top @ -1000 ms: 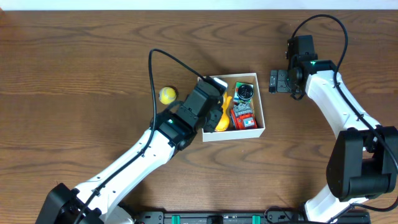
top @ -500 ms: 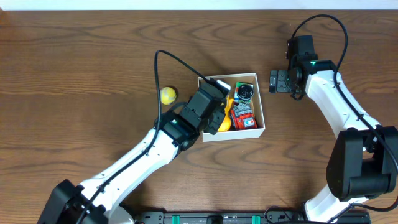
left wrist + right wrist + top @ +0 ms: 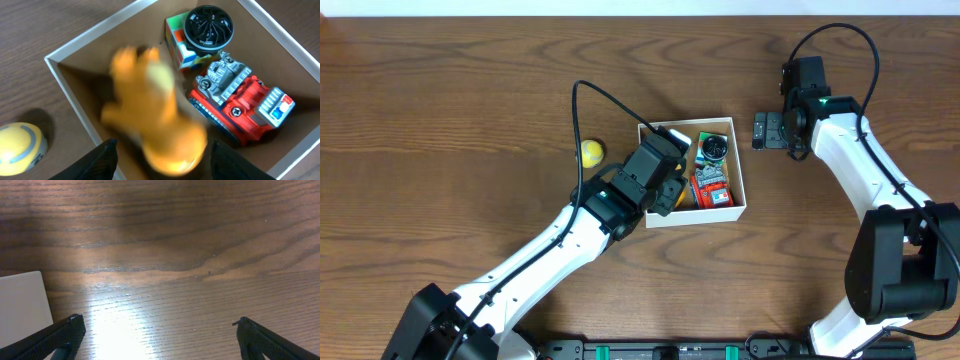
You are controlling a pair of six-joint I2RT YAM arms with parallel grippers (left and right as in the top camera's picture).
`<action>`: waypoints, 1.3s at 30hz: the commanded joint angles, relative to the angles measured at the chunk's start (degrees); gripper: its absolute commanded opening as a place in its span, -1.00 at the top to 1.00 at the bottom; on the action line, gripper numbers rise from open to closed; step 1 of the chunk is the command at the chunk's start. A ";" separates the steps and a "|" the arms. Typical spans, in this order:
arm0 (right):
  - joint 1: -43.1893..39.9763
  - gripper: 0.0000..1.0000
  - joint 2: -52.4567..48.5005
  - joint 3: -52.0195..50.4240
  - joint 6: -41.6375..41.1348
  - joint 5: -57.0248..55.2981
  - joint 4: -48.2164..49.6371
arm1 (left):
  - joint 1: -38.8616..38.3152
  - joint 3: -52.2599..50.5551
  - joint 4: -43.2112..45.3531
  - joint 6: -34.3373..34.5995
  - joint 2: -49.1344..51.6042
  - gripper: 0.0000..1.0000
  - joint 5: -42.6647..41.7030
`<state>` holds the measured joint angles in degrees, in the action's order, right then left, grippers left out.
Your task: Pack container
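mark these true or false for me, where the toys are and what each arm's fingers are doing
1. The yellow ball lies inside the container. False: it sits on the table, outside the container's left wall.
2. A red fire truck lies in the container. True.
3. The right arm's fingers are shut on a toy. False: they stand wide apart over bare table, to the right of the container.
4. The left arm's fingers hang over the container. True.
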<state>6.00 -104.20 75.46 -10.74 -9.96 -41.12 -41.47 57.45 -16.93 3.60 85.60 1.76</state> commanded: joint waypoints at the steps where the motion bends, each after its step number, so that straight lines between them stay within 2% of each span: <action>1: -0.35 -0.98 -0.28 -0.04 -0.98 -0.55 -0.02 | 0.04 0.66 0.13 0.31 -1.75 -0.22 3.13; 4: -0.35 -0.99 -0.28 -0.04 -0.98 -0.55 -0.02 | 0.04 0.66 -0.09 3.43 -3.06 -0.22 9.16; 10: -0.37 -0.99 -0.28 -0.04 -0.98 -0.55 -0.02 | 0.11 0.66 -1.92 5.11 -5.90 -0.22 16.55; 13: -0.35 -0.99 -0.28 -0.04 -0.98 -0.55 -0.02 | 1.53 0.66 -4.35 10.32 -7.89 -0.23 20.55; 19: -0.35 -0.99 -0.28 -0.04 -0.98 -0.55 -0.02 | 9.27 0.66 -8.37 15.65 -9.64 -0.27 19.71; 26: -0.35 -0.99 -0.28 -0.04 -0.98 -0.55 -0.02 | 16.70 0.63 -7.15 15.34 -7.89 -0.27 17.55; 30: -0.37 -0.98 -0.28 -0.04 -0.98 -0.55 -0.02 | 18.25 0.63 -4.63 12.52 -5.79 -0.27 17.53; 33: -0.35 -0.99 -0.28 -0.04 -0.98 -0.55 -0.02 | 18.32 0.63 -2.08 8.74 -3.08 -0.43 17.51; 36: -0.35 -0.98 -0.28 -0.04 -0.98 -0.55 -0.02 | 18.32 0.63 0.33 5.95 0.07 -0.94 16.90; 39: -0.35 -0.98 -0.28 -0.04 -0.98 -0.55 -0.02 | 18.34 0.63 2.14 4.96 3.63 -0.96 16.92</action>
<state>6.00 -104.20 75.46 -10.74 -9.96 -41.12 -23.33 57.47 -15.57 11.68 86.56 18.92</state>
